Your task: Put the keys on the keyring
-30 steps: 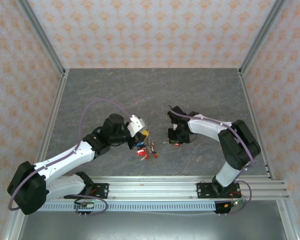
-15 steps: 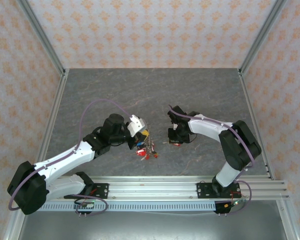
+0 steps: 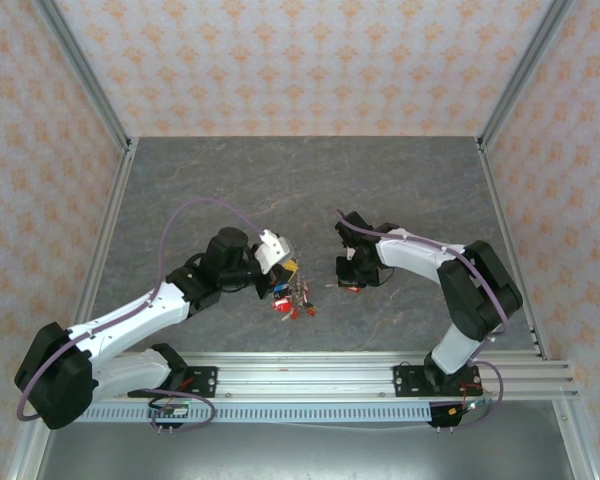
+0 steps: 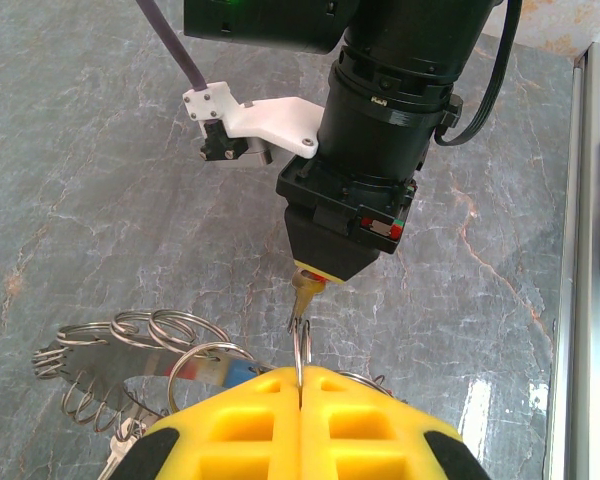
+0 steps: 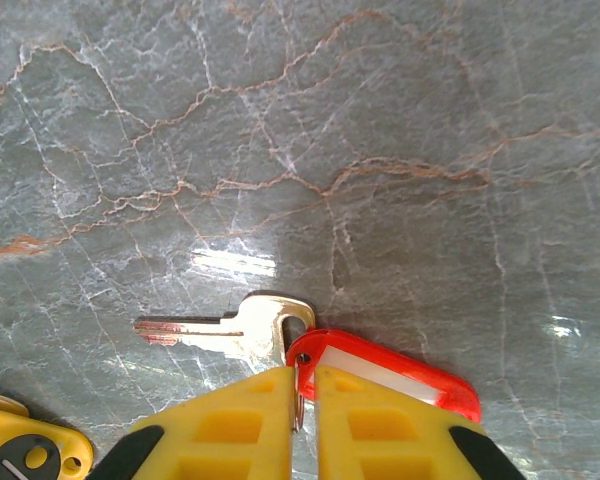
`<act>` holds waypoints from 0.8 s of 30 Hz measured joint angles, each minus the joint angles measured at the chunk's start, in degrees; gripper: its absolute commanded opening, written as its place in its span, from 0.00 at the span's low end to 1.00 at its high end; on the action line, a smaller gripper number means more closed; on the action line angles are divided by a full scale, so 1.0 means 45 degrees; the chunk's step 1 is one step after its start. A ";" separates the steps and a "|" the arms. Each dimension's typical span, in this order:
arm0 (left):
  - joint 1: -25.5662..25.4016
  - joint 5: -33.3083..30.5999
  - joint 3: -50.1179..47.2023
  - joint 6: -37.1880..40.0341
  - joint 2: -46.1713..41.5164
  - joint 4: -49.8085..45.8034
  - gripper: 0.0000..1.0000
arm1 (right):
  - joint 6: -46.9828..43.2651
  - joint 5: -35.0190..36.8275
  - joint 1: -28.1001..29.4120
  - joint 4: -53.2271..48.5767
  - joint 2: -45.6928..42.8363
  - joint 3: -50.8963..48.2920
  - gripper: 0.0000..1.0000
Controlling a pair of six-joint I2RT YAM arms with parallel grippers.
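Nothing appears to have moved, the keys (image 3: 292, 303) included.

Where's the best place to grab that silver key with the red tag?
Probably at the flat head of the silver key, where the red tag joins it, coming from the head end, as the right gripper sits. That leaves the blade, pointing left, free for threading.

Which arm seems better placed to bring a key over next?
Right, probably: the right jaws are closing on the key and red tag at their joining ring, while the left jaws only hold a wire loop beside the keyring.
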 measured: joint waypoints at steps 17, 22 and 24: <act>0.0000 0.0000 0.0000 0.0005 0.0000 -0.0005 0.00 | 0.0029 0.0005 0.0000 -0.0015 -0.0010 0.0000 0.02; 0.0000 0.0000 0.0000 0.0000 0.0000 0.0000 0.00 | 0.0039 0.0015 0.0000 0.0126 -0.0437 -0.0087 0.00; 0.0000 0.0000 0.0000 0.0000 0.0000 -0.0005 0.00 | 0.0039 0.0005 0.0000 0.0306 -0.0913 -0.0253 0.00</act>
